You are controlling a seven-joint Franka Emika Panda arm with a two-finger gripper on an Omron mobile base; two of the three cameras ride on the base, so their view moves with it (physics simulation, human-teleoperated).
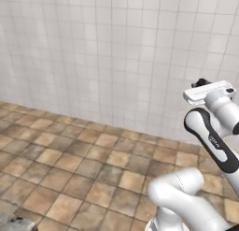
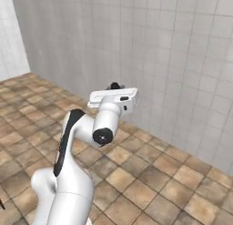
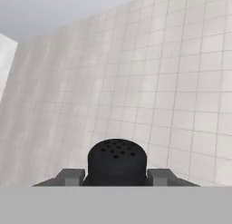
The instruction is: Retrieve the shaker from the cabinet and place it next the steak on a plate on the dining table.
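Tiled floor [image 1: 70,169] in mottled brown and tan fills the left of the left base view, meeting a wall [image 1: 102,52] of pale grey-white square tiles. To the right, the white arm [image 1: 212,136] with a dark joint cover rises, its gripper [image 1: 201,82] pointing toward the wall. A small dark tip shows just past the white hand.

In the hand view, the shaker [image 3: 117,162] sits at bottom centre: a black rounded top dotted with small holes. One grey finger [image 3: 70,177] presses on its left side, the other on its right, so the jaws are clamped on it. No writing or label can be read on it.
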